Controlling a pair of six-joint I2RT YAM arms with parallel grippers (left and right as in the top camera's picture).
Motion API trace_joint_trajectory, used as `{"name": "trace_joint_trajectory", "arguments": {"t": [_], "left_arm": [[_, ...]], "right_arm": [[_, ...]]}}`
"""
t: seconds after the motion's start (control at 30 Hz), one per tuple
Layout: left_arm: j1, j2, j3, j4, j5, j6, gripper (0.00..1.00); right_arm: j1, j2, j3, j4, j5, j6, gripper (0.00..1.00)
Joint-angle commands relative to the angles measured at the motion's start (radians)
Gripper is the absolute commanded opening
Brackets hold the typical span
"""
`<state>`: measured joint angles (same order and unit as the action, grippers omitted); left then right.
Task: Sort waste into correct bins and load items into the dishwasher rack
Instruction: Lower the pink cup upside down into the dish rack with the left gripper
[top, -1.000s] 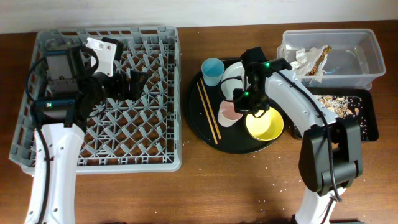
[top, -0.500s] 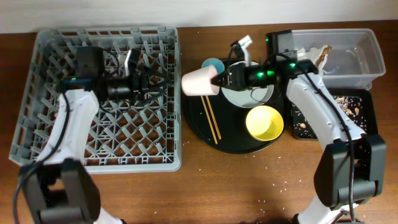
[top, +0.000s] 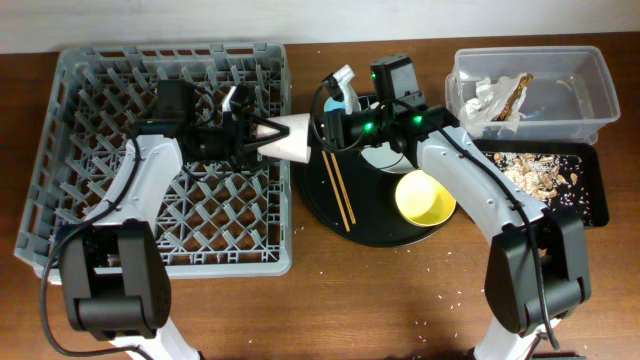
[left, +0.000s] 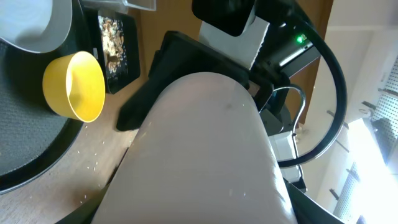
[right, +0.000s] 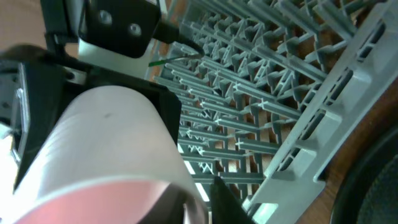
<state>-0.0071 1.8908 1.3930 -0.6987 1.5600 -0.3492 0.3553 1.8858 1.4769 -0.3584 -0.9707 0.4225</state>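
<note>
Pink cup is lying on its side in the air over the right edge of the dishwasher rack, between my two grippers. My left gripper is reaching across the rack with its jaws spread around the cup's base; I cannot tell whether they are pressing on it. My right gripper is clamping the rim end. Further right, the chopsticks are lying on the round black tray. My right arm is crossing above the yellow bowl, with the clear tub and shallow black tray close together at the far right. My left wrist camera is showing the cup's pale side filling the lower middle of the frame. My right wrist camera is showing its pink rim and the rack's pegs behind it.
</note>
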Motion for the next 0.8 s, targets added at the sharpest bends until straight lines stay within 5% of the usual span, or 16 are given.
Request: {"name": "trace_joint_trajectory", "arguments": {"t": [0.0,0.07,0.17,0.23,0.3,0.37,0.53,0.73,0.77], "left_arm": [[0.0,0.0,0.002,0.011,0.011,0.002,0.55],[0.066,-0.003,0.003,0.06,-0.012,0.002,0.52],[0.144,-0.105,0.004,0.048,-0.332,0.002,0.51],[0.092,-0.335,0.004,-0.109,-0.901,0.003,0.51],[-0.048,-0.486,0.004,-0.277,-1.316,0.002,0.52],[-0.19,-0.496,0.0,-0.388,-1.498,0.002,0.52],[-0.297,-0.304,-0.008,-0.516,-1.775,-0.077,0.51],[-0.297,-0.109,-0.009,-0.498,-1.793,-0.077,0.53],[-0.297,-0.099,-0.009,-0.495,-1.793,-0.077,0.71]], "right_arm": [[-0.003,0.021,0.002,-0.004,0.04,-0.002,0.62],[-0.06,0.021,0.002,-0.047,0.04,-0.015,0.66],[-0.172,0.021,0.002,-0.212,0.094,-0.097,0.7],[-0.22,0.021,0.002,-0.339,0.243,-0.152,0.74],[-0.218,0.021,0.002,-0.397,0.309,-0.183,0.8],[-0.218,0.021,0.002,-0.432,0.355,-0.188,0.83],[-0.218,0.021,0.002,-0.47,0.355,-0.206,0.82],[-0.217,0.021,0.002,-0.476,0.355,-0.209,0.82],[-0.217,0.021,0.002,-0.476,0.355,-0.216,0.82]]}}
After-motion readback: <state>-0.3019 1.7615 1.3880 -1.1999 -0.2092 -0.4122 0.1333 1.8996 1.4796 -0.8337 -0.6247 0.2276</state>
